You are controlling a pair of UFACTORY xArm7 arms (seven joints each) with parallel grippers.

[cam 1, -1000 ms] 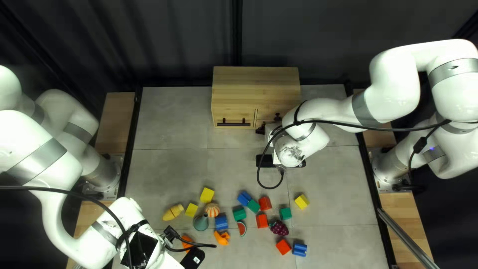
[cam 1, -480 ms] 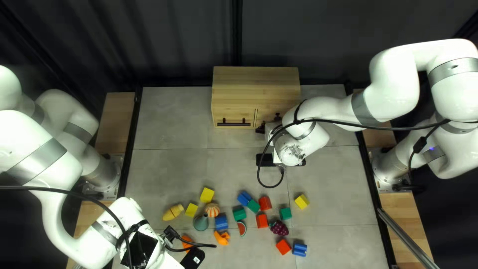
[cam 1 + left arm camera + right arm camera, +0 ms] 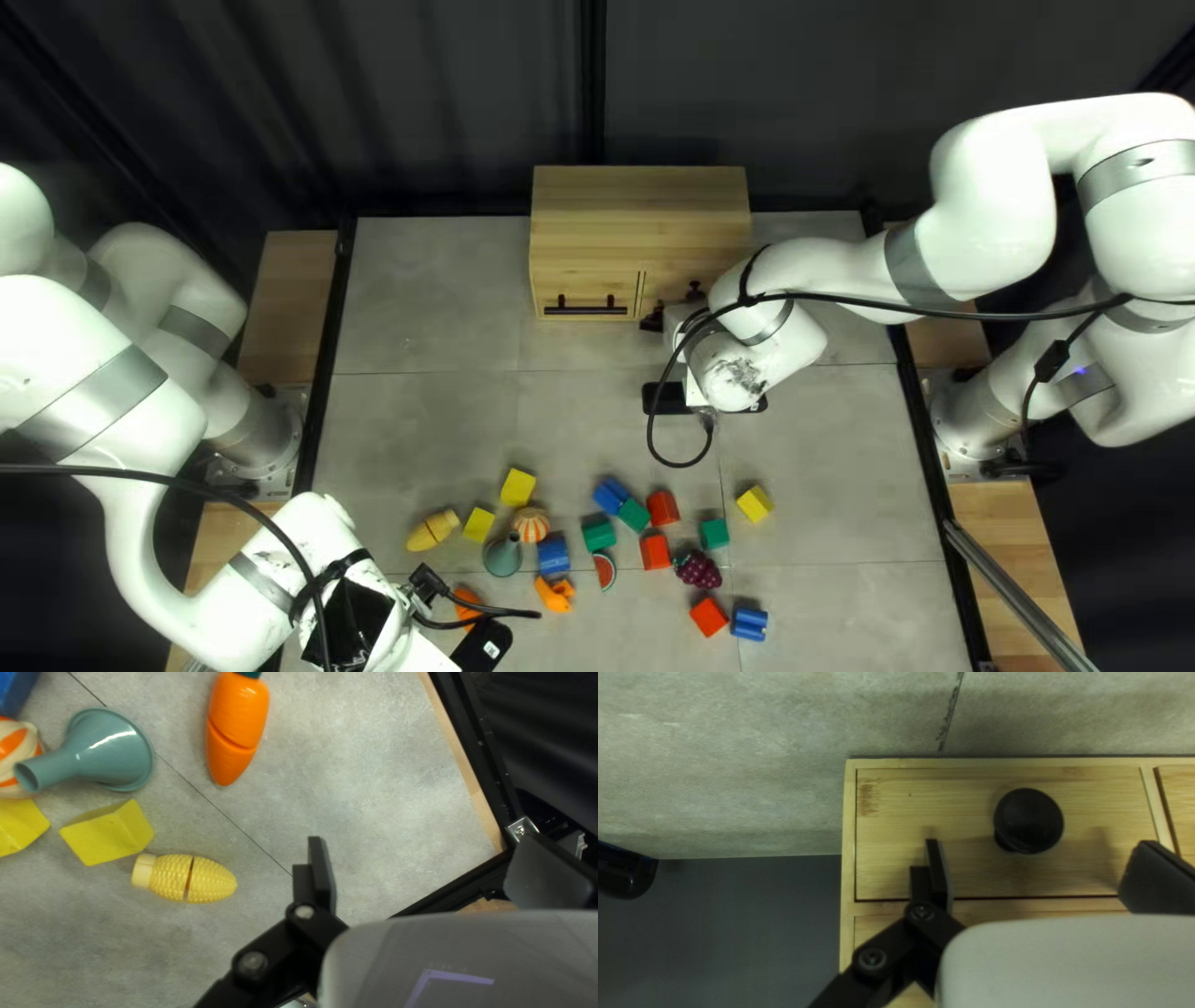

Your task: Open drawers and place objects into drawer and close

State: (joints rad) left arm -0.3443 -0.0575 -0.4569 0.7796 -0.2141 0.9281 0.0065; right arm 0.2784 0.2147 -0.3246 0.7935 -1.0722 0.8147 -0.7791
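The open right gripper (image 3: 1039,846) faces a round black knob (image 3: 1028,820) that a shallow pinch could lose; the left gripper (image 3: 420,843) gapes.

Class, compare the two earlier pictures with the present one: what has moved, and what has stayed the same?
The white right arm has shifted very slightly toward the right of the top left view, and its looped black cable with it. No object was visibly picked up or put down. The white left arm, the pale wooden cabinet and the coloured toy blocks stayed as they were.
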